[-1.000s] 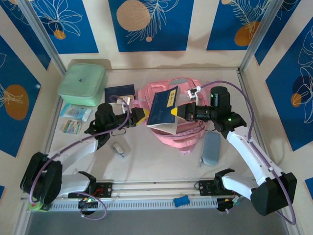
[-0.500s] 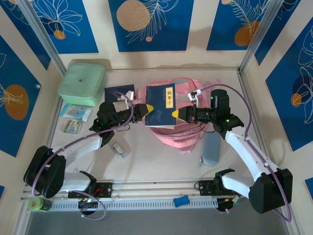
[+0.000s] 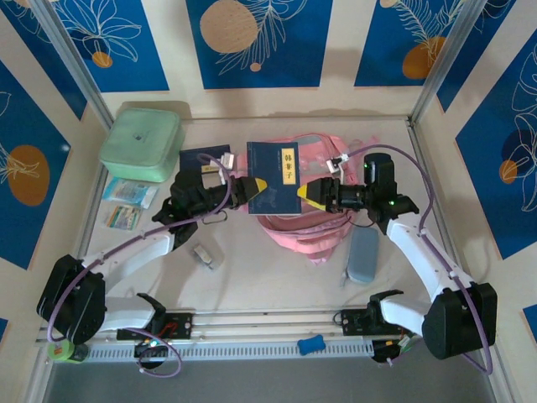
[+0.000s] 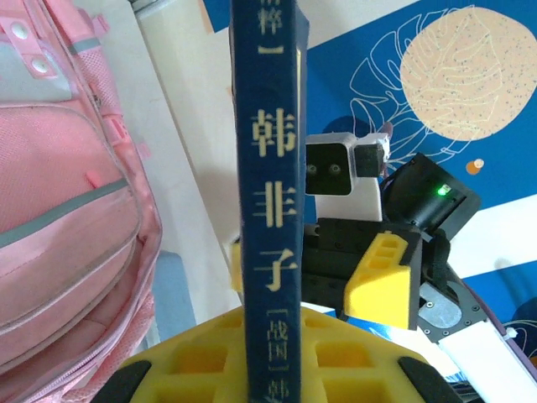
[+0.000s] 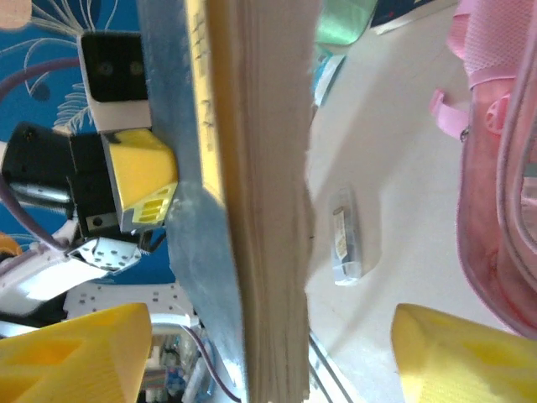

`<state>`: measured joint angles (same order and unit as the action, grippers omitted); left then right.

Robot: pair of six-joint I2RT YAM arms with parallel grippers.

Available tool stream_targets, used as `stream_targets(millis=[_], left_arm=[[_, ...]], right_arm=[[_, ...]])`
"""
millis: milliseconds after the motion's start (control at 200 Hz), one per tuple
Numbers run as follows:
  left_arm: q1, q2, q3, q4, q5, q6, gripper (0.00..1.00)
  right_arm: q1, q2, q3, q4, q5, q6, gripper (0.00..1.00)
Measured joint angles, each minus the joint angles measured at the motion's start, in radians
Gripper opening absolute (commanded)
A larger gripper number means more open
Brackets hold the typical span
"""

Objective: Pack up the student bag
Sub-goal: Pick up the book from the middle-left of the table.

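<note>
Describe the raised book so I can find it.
Find the big pink backpack. Over its far left edge the left pincer holds up a dark blue book. Don't confuse it with the dark blue one lying flat beside it.

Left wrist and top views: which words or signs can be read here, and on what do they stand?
"韩非子": spine of the blue book, left wrist view.
"[战国]": lower on that spine; the next character is cut off.
The yellow label on its cover, top view: "韩非子" again.
The packets at left: too blurred.
</note>
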<state>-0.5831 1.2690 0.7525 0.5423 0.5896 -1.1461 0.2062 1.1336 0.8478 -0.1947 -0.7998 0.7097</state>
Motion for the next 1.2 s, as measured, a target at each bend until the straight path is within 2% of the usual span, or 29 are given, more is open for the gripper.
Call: stream_targets(millis=[200, 335, 400, 495, 615, 700, 785, 865, 970, 1201], left_arm=[[-0.034, 0.004, 0.039, -0.021, -0.027, 0.004, 0.0], [-0.039, 0.003, 0.07, -0.04, -0.052, 0.026, 0.0], [-0.039, 0.003, 0.087, -0.098, -0.072, 0.057, 0.0], [-0.039, 0.001, 0.114, -0.198, -0.109, 0.111, 0.0], [-0.039, -0.001, 0.146, -0.287, -0.14, 0.167, 0.0], [-0.039, -0.001, 0.17, -0.324, -0.155, 0.19, 0.0], [-0.039, 0.006, 0.188, -0.331, -0.158, 0.203, 0.01], [-0.04, 0.018, 0.193, -0.332, -0.157, 0.212, 0.25], [-0.041, 0.024, 0.197, -0.389, -0.158, 0.264, 0.41], [-0.047, 0.021, 0.285, -0.677, -0.266, 0.506, 0.52]], right_arm=[[0.06, 0.005, -0.033, 0.12, -0.043, 0.105, 0.86], [0.122, 0.003, -0.031, 0.203, -0.05, 0.164, 0.66], [0.131, -0.003, -0.029, 0.2, -0.038, 0.171, 0.51], [0.13, -0.012, -0.026, 0.172, -0.006, 0.158, 0.35], [0.125, -0.01, -0.014, 0.123, 0.03, 0.148, 0.08], [0.119, 0.006, 0.008, 0.084, 0.04, 0.142, 0.01], [0.111, 0.025, 0.029, 0.058, 0.039, 0.128, 0.0], [0.104, 0.029, 0.039, 0.032, 0.04, 0.112, 0.0], [0.087, 0.028, 0.043, -0.021, 0.061, 0.082, 0.0], [0.03, -0.019, 0.044, -0.233, 0.177, 0.01, 0.0]])
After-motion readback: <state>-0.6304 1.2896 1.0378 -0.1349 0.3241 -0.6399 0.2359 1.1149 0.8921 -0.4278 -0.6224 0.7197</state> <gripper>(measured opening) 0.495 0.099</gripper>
